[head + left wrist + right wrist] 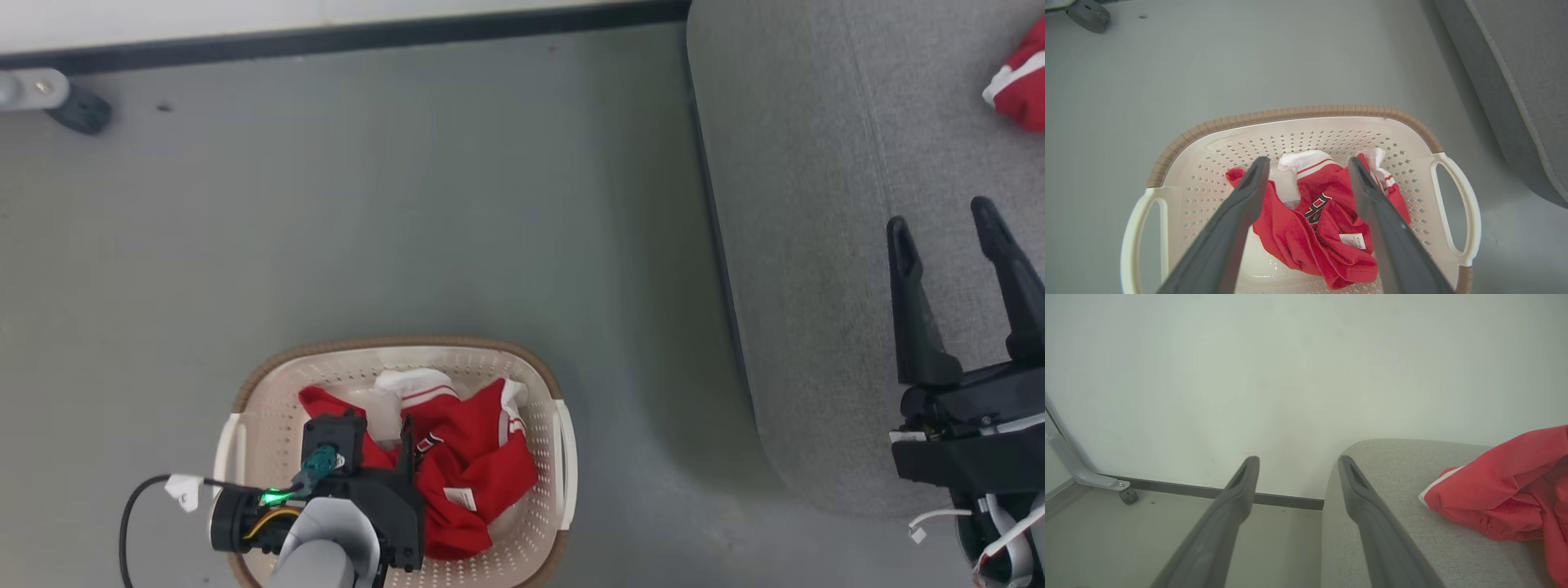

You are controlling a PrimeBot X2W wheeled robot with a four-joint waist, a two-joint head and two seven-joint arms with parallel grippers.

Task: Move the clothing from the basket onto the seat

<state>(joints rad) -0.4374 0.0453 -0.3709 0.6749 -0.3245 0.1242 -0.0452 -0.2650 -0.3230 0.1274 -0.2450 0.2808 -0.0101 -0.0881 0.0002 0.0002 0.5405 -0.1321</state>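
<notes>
The cream basket (408, 346) with a brown rim stands on the floor and holds a crumpled red and white garment (478, 469). My left gripper (1307, 161) hangs open above the basket (1298, 112), its fingers on either side of the red clothing (1327, 228) without touching it. A small white tag (1353, 241) shows on the cloth. The grey seat (816, 245) lies to the right. My right gripper (940, 216) is open and empty over the seat's near edge (1396, 477). Another red and white garment (1506, 498) lies on the seat (1024, 82).
Grey floor (449, 204) stretches between basket and seat. A dark baseboard (367, 37) runs along the white wall. A metal leg with a black caster (77, 110) stands at the far left by the wall.
</notes>
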